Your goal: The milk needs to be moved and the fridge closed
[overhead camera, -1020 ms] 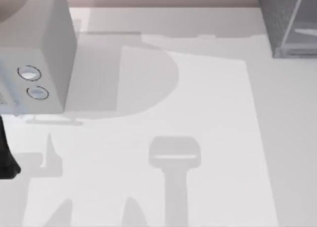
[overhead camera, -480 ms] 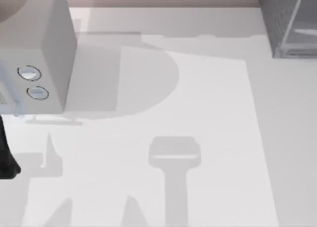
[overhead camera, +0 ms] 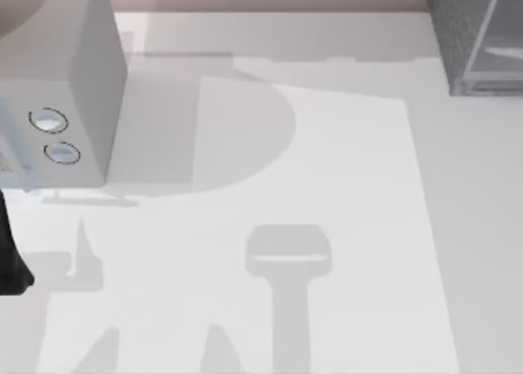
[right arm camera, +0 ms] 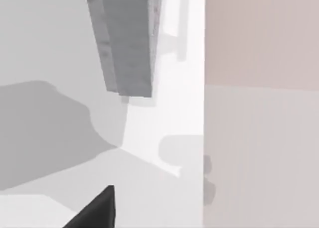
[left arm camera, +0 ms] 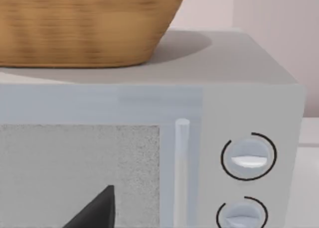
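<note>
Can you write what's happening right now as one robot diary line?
left arm: top view's left edge, facing microwave | basket: on microwave | fridge: top view's far right corner

The light is bright and soft. On the white table (overhead camera: 359, 227), grey shadows with soft edges lie near the front edge and by the pale box with two dials (overhead camera: 57, 96) at the left edge. The basket (left arm camera: 84, 24) on that box looks blurry. No glare
</note>
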Controlling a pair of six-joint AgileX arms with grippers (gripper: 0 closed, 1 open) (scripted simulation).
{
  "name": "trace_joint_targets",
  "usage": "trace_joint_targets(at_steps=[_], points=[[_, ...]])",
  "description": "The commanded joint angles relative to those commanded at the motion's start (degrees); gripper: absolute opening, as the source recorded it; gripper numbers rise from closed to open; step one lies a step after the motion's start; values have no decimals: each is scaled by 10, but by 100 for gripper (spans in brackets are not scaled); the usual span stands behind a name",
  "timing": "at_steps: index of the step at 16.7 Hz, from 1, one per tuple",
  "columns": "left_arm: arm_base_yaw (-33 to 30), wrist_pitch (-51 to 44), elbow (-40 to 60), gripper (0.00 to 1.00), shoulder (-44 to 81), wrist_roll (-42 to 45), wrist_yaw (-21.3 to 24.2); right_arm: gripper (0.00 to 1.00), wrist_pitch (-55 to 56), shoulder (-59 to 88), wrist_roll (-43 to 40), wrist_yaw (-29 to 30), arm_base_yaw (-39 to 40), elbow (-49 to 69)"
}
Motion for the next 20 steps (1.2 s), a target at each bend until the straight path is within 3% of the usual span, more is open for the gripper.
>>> trace_joint_targets(at_steps=[5, 15, 20], points=[[0, 0, 0, 100, 0, 0, 0, 100, 138, 5, 152, 22, 121, -3], [0, 0, 0, 100, 0, 0, 0, 100, 531, -3, 650, 58, 374, 0], [0, 0, 0, 100, 0, 0, 0, 100, 633, 3, 763, 94, 465, -14]])
